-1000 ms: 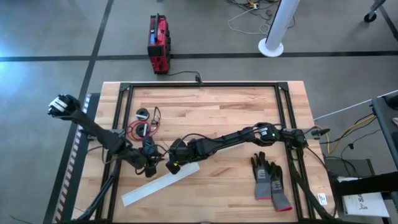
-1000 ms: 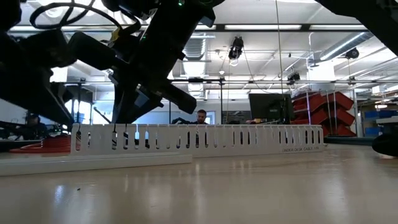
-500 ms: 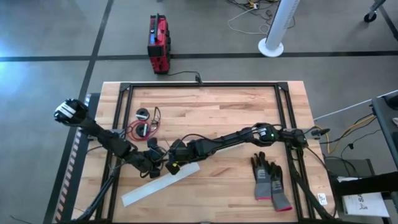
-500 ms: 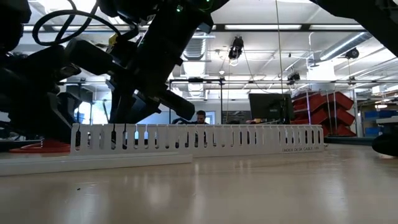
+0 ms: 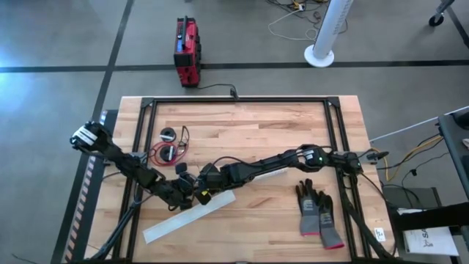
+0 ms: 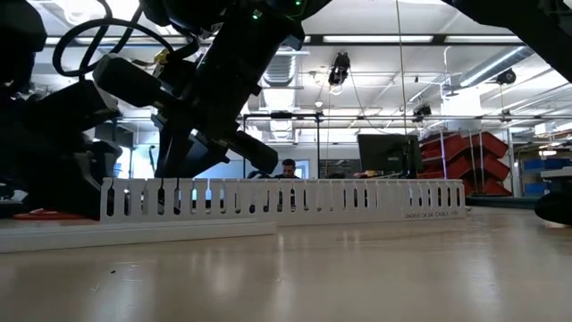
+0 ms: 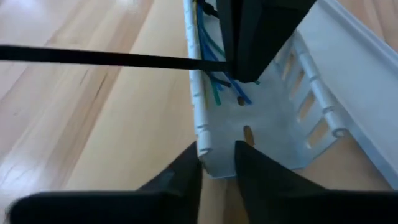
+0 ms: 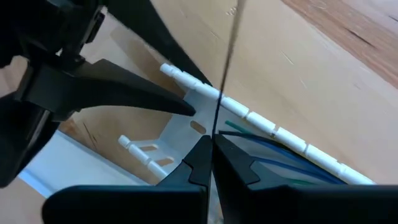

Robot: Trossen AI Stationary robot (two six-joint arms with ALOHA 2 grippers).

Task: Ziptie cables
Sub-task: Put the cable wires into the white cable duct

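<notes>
Meeting over the white slotted strip: both hands

Left hand (image 7: 217, 163), fingers narrowly parted, is straddling the end wall of the white slotted strip (image 5: 189, 218). Right hand (image 8: 213, 149), fingers pinched together, is gripping a thin black tie (image 8: 227, 56). Cables (image 5: 165, 152) are lying coiled on the worktop (image 5: 256, 125), near the left arm. Gloves (image 5: 319, 215) are lying side by side.

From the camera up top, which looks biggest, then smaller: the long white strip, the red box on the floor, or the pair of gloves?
1. White slotted strip, longest.
2 and 3. Red box and gloves look about alike; the box lies lower, on the floor, so I won't rank them.
</notes>
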